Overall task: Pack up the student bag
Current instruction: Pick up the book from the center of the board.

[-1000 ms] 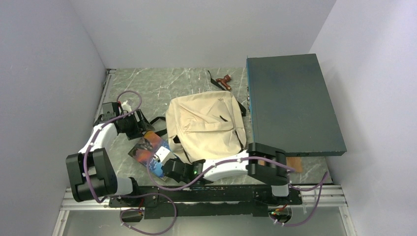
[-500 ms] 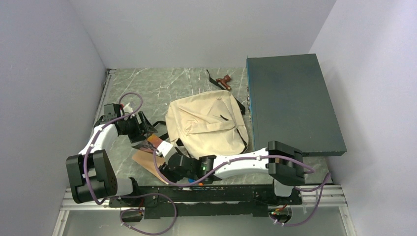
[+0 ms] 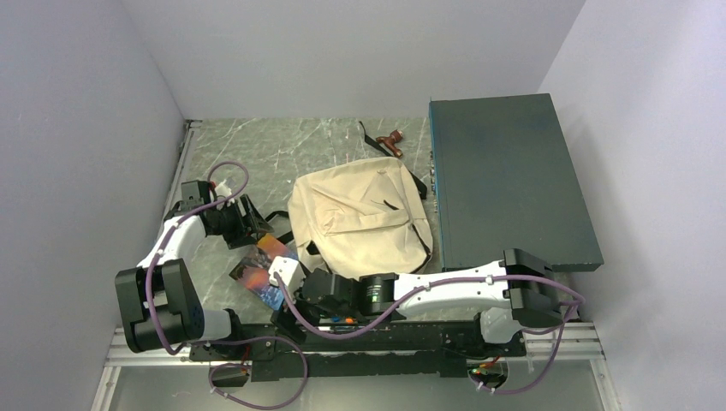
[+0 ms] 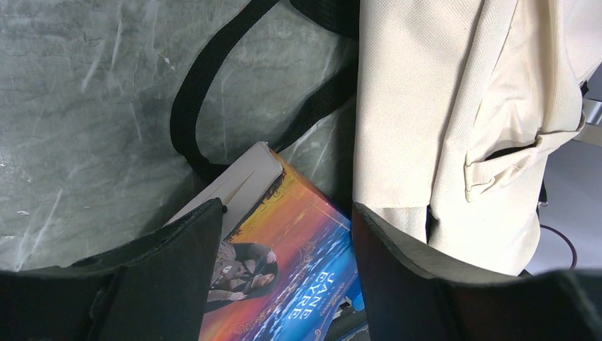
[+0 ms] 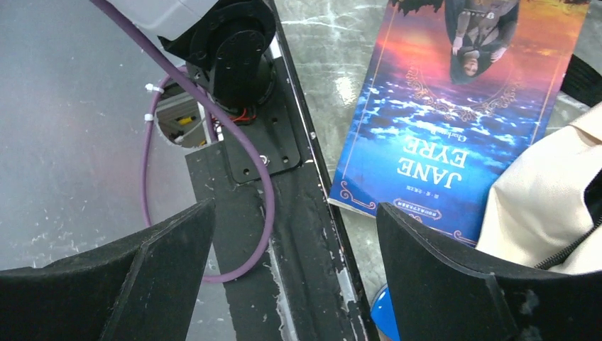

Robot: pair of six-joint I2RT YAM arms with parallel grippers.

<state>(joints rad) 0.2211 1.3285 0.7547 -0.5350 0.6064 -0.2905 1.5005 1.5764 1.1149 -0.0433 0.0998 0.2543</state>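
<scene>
Grey-green marbled tabletop [image 3: 257, 145], pale lilac walls on three sides. Big dark teal flat box [image 3: 509, 180] at right. Soft beige canvas backpack [image 3: 360, 214] lies flat mid-table, just left of the box.

I read the right arm low, reaching left along the near edge. Right gripper [image 5: 294, 209] has its fingers apart over the black base rail [image 5: 312, 270]. Left gripper [image 4: 284, 217] has its fingers apart above the sunset-coloured paperback [image 4: 298, 284]. Cover reads "JANE EYRE".
</scene>
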